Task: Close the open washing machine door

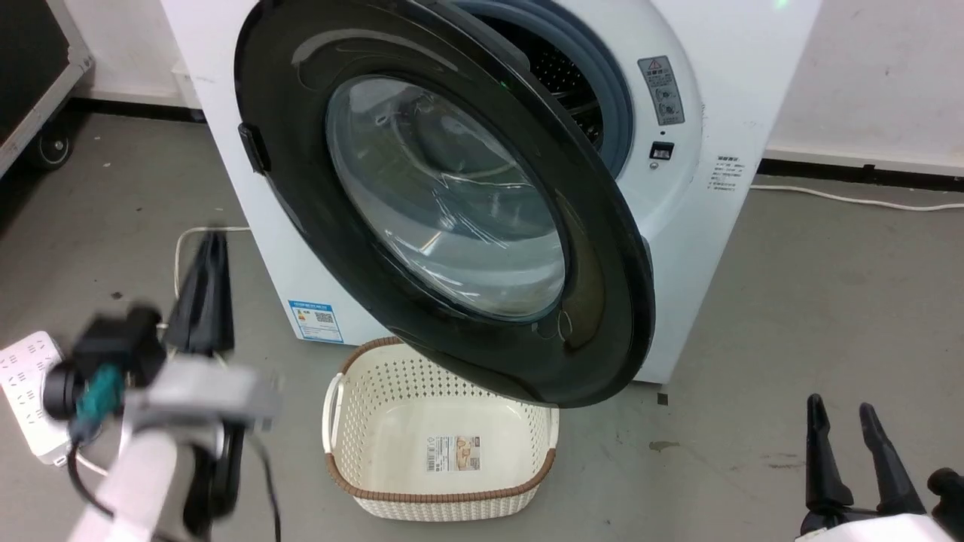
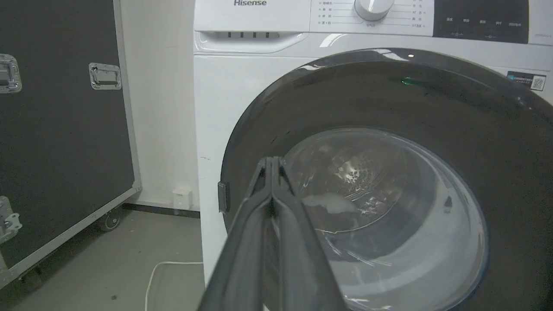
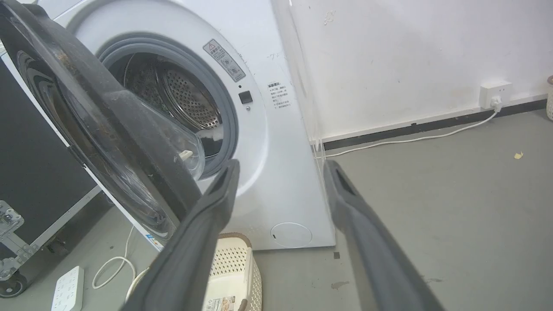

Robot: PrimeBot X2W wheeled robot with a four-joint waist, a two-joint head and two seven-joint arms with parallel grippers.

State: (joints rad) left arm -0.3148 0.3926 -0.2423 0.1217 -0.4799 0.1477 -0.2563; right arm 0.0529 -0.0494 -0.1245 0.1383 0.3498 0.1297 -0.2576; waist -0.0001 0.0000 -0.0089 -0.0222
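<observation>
The washing machine door [image 1: 452,226], glossy black with a bulging glass window, stands partly open in front of the white washing machine [image 1: 723,98]. The steel drum [image 3: 185,95] and grey gasket show behind it. My left gripper [image 1: 211,241] is shut with nothing in it. It hangs low at the left, beside the door's hinged edge and apart from it. In the left wrist view its shut fingertips [image 2: 272,163] point at the door [image 2: 389,95] near the window's left rim. My right gripper [image 1: 840,406] is open and empty at the lower right, over the floor. Its fingers [image 3: 216,203] frame the washer's front [image 3: 268,129].
A cream perforated basket [image 1: 444,497] sits on the floor under the door's lower edge. A white power strip [image 1: 26,369] and cable lie at the far left. A black wheeled flight case [image 2: 56,129] stands left of the washer. A white cord [image 1: 828,197] runs along the right wall.
</observation>
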